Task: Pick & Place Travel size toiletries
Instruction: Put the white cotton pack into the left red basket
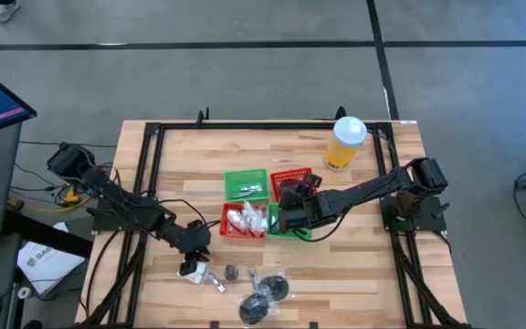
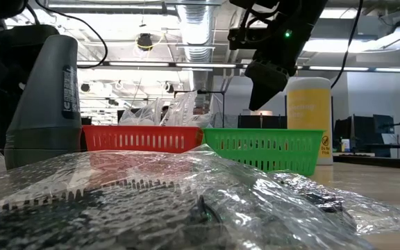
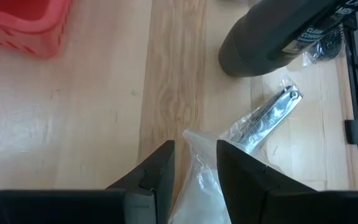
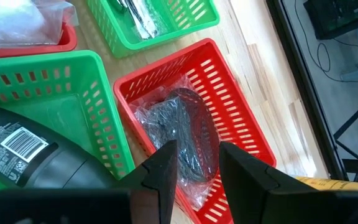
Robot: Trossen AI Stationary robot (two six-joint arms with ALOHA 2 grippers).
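My left gripper [image 1: 193, 263] is at the near left of the table, part open around a white puffy packet [image 3: 194, 186]. Beside it lie a wrapped silvery tube [image 3: 269, 112], an upright dark grey bottle [image 3: 272, 37] and wrapped dark discs [image 1: 270, 289]. My right gripper [image 4: 196, 168] hovers open above the far red basket [image 4: 229, 106], where a wrapped dark disc [image 4: 182, 127] lies on the floor of the basket. The gripper holds nothing. White packets fill the near red basket [image 1: 245, 219], and silvery tubes lie in the far green basket [image 1: 247, 185]. My left gripper has the white packet between its two fingers [image 3: 160, 168], which slant down from above. The packet's clear sealed edge [image 3: 197, 140] sticks out past the fingertips toward the tube. Whether the packet is lifted off the table I cannot tell.
A tall yellow cup with a white lid [image 1: 345, 142] stands at the far right. A dark grey bottle [image 4: 30, 162] lies in the near green basket [image 4: 55, 93]. The four baskets sit together mid-table. Bare wood [image 3: 73, 124] lies between my left gripper and the baskets.
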